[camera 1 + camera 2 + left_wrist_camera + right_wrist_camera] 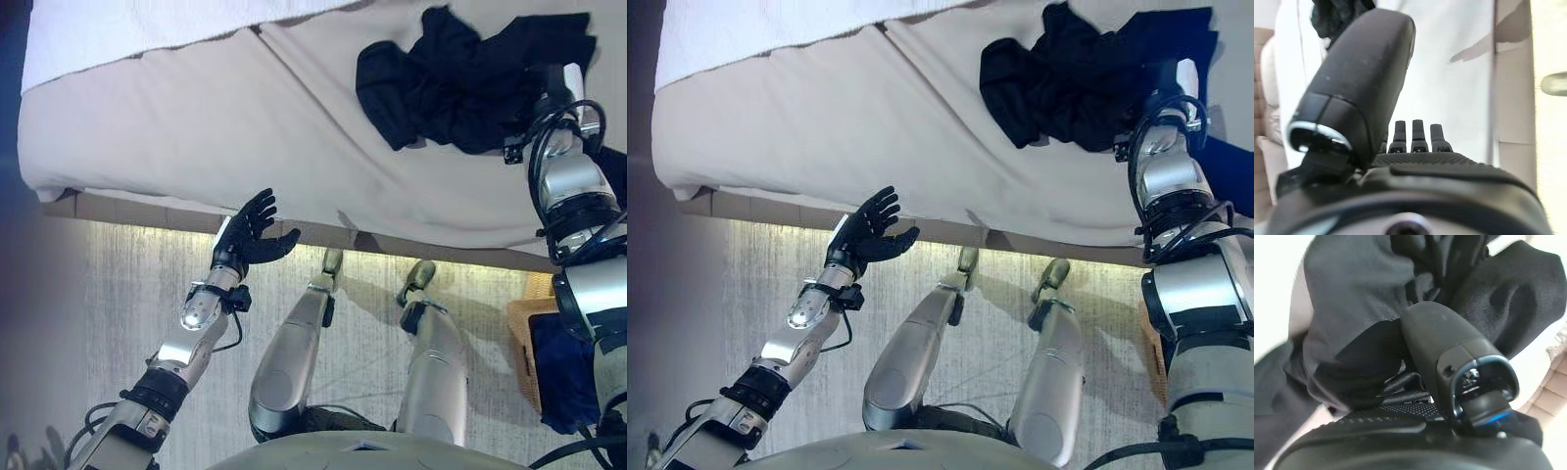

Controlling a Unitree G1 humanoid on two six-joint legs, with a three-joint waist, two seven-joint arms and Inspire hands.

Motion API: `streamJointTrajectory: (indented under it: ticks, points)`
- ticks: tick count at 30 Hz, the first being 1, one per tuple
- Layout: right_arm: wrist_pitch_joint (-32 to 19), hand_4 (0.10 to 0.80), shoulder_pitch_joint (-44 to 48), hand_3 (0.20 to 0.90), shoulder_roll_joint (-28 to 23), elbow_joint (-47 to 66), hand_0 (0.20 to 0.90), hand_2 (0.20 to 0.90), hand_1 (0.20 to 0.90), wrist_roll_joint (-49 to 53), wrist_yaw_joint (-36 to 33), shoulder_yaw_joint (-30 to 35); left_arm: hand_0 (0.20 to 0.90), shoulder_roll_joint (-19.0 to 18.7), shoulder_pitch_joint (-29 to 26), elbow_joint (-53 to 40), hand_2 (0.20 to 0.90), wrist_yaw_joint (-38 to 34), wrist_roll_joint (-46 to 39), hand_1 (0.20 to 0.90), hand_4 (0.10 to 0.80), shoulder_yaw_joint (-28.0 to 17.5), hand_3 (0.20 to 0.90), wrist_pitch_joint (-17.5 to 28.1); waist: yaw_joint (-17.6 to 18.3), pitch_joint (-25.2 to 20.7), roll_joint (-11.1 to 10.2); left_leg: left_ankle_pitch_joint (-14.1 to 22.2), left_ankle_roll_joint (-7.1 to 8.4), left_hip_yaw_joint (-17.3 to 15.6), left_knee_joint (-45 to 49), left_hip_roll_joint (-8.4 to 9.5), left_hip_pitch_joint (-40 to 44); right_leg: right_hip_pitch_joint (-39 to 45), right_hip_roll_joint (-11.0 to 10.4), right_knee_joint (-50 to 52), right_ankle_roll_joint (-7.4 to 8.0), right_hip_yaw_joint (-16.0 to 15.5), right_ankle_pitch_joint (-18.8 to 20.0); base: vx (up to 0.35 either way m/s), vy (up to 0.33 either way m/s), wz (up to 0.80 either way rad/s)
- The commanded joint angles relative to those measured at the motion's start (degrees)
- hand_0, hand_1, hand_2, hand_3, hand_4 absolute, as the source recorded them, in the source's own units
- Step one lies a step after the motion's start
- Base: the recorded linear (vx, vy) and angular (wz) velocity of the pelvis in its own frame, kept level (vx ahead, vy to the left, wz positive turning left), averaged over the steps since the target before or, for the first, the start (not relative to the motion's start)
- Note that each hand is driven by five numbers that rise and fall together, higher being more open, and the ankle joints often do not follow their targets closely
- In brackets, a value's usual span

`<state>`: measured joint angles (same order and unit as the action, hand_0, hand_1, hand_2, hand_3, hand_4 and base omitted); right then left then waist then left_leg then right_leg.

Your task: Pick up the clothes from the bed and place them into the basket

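A heap of black clothes (pixel 460 78) lies on the beige bed (pixel 196 127) at the far right. My right hand (pixel 571 86) is at the heap's right edge, dug into the cloth. In the right wrist view its thumb (pixel 1449 347) lies against the bunched black cloth (pixel 1352 308), which covers the rest of the hand. My left hand (pixel 253 233) is open and empty, raised in front of the bed's near edge, apart from the clothes; it also shows in the left wrist view (pixel 1415 161). A wicker basket (pixel 524 343) stands on the floor at the right.
A dark blue cloth (pixel 563 377) lies in the basket. Part of the black clothes lies on the bed beside my right arm. A white blanket (pixel 147 29) covers the bed's far left. The bed's wooden edge (pixel 147 211) runs along the pale floor.
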<state>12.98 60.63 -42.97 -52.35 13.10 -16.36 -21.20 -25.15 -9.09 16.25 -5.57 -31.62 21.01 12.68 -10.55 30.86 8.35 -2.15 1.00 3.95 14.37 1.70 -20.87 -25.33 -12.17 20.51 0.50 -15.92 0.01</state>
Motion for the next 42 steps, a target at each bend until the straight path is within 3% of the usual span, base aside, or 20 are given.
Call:
streamJointTrajectory:
  ticks: [1,5,8,12,13,15,18,19,21,29,34,42]
  points:
    - [-4.24,0.100,3.04,0.200,-3.90,7.35,0.300,0.300,0.300,-1.76,0.20,-1.20,0.900,-3.00,2.57,-6.51,0.900,-2.03,-1.83,0.900,0.800,-3.00,0.900,4.85,0.58,-1.07,-3.31,5.29,-0.59,-2.52,1.80,0.36,4.34,8.88,2.86,-0.56,-0.13,1.49,-5.04,0.077,0.143,-0.45]
    - [-6.92,0.100,-0.39,0.200,-5.02,10.04,0.300,0.300,0.300,-2.36,4.19,-0.04,0.900,-2.55,5.20,-6.25,0.900,-3.30,-1.69,0.900,0.800,-5.46,0.900,3.55,1.10,-6.30,-6.75,7.84,-1.71,2.85,1.82,2.75,10.41,16.42,4.39,-7.81,0.71,7.92,-2.72,0.116,0.173,-0.66]
    - [-6.94,0.100,-2.31,0.200,-6.02,11.33,0.300,0.300,0.300,-2.32,4.37,1.27,0.900,-2.69,5.37,-6.35,0.900,-2.08,-0.50,0.900,0.800,-5.85,0.900,2.08,1.74,-8.39,-7.53,8.57,-2.09,1.23,0.78,2.59,13.02,19.22,4.71,-10.00,1.23,8.47,-2.09,0.083,0.111,-0.78]
    - [-7.98,0.100,-7.16,0.200,-8.32,13.84,0.300,0.300,0.300,-1.13,4.56,5.26,0.900,-3.61,5.71,-3.82,0.900,1.55,2.98,0.900,0.800,-5.05,0.900,-0.08,4.09,-13.08,-9.43,10.55,-2.66,-2.38,-0.98,2.78,18.22,22.60,3.19,-15.56,4.85,9.86,3.00,0.128,0.101,-0.26]
    - [-7.95,0.100,-7.69,0.200,-8.14,14.63,0.300,0.300,0.300,-1.42,4.73,5.91,0.900,-3.97,5.89,-3.08,0.900,1.57,3.42,0.900,0.800,-4.95,0.900,-0.12,4.44,-13.98,-9.59,10.29,-2.67,-3.16,-2.62,2.58,19.68,22.49,2.99,-16.67,5.85,9.31,4.68,0.019,0.059,-0.24]
    - [-7.29,0.100,-7.99,0.200,-7.15,15.91,0.300,0.300,0.300,-2.27,5.15,6.77,0.900,-5.04,6.28,-2.52,0.900,0.06,4.24,0.900,0.800,-5.26,0.900,-0.55,4.19,-15.68,-9.22,8.91,-2.64,-6.46,-6.96,1.15,22.39,22.03,1.98,-15.04,6.62,5.31,6.29,-0.058,0.062,-0.62]
    - [-6.99,0.100,-7.38,0.200,-7.05,16.33,0.300,0.300,0.300,-1.99,5.29,6.73,0.900,-5.75,5.93,-3.03,0.900,-2.39,3.01,0.900,0.800,-6.82,0.900,-1.43,3.47,-17.43,-8.76,7.22,-2.76,-8.91,-9.69,-0.43,22.96,22.84,1.86,-12.00,6.21,2.79,5.08,-0.171,0.006,-1.19]
    - [-7.89,0.100,-7.75,0.200,-7.44,15.52,0.300,0.300,0.300,-1.70,5.31,7.10,0.900,-5.96,5.53,-3.27,0.900,-2.96,1.69,0.900,0.800,-8.03,0.900,-2.31,2.94,-18.62,-8.87,6.61,-2.59,-10.20,-9.94,-1.14,22.45,24.93,2.13,-13.49,5.59,0.99,2.91,-0.176,-0.073,-1.07]
    - [-9.40,0.100,-8.66,0.200,-8.40,14.25,0.300,0.300,0.300,-1.49,4.16,7.36,0.900,-5.18,5.13,-1.56,0.900,-3.44,0.10,0.900,0.800,-8.34,0.900,-1.78,3.28,-19.66,-9.51,6.40,-1.93,-10.66,-10.51,-1.73,22.57,26.00,2.67,-16.89,5.58,0.50,3.08,-0.115,-0.096,-0.61]
    - [-9.00,0.100,-9.46,0.200,-15.87,12.37,0.300,0.300,0.300,0.53,4.16,10.05,0.900,-1.55,6.43,3.29,0.900,-0.35,0.36,0.900,0.800,-6.12,0.900,-0.60,6.73,-22.04,-10.95,5.34,-0.86,-11.43,-16.18,-2.44,26.42,28.27,6.23,-21.93,4.41,4.04,2.54,-0.035,-0.080,-0.35]
    - [-8.69,0.100,-14.98,0.200,-17.95,14.95,0.300,0.300,0.300,1.32,2.50,14.32,0.900,-1.30,6.95,4.40,0.900,1.05,1.43,0.900,0.800,-4.83,0.900,0.28,9.12,-22.81,-11.15,5.77,-0.51,-12.98,-15.96,-3.00,27.49,29.03,7.04,-23.02,3.99,5.77,2.37,0.014,-0.047,-0.28]
    - [-7.75,0.100,-20.77,0.200,-18.81,16.77,0.300,0.300,0.300,2.07,-2.41,21.07,0.900,-1.54,6.30,4.71,0.900,1.97,2.00,0.900,0.800,-4.14,0.900,-0.31,11.89,-23.25,-10.19,5.57,0.19,-16.48,-17.30,-4.41,29.21,29.35,7.19,-23.34,4.28,5.81,2.20,0.032,-0.029,-0.19]
